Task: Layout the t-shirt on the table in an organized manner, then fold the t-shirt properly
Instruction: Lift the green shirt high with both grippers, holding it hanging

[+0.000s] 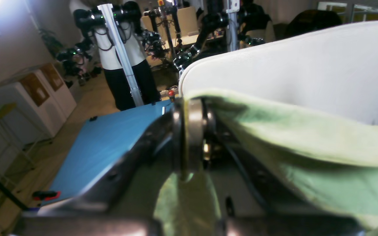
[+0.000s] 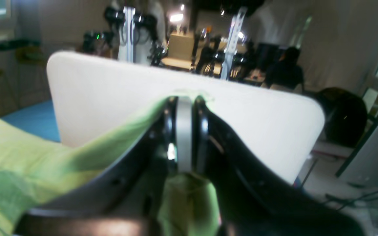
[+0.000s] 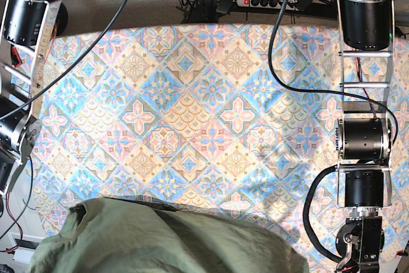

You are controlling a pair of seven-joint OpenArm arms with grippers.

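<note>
Sagging t-shirt (image 3: pixel 166 241), lower part cropped

The tabletop (image 3: pixel 211 113) is covered by a cloth of pastel pink, blue and cream diamond tiles with floral medallions. An olive-green t-shirt (image 3: pixel 172 241) shows bunched and wrinkled at its near edge; the remaining cloth lies flat.
</note>
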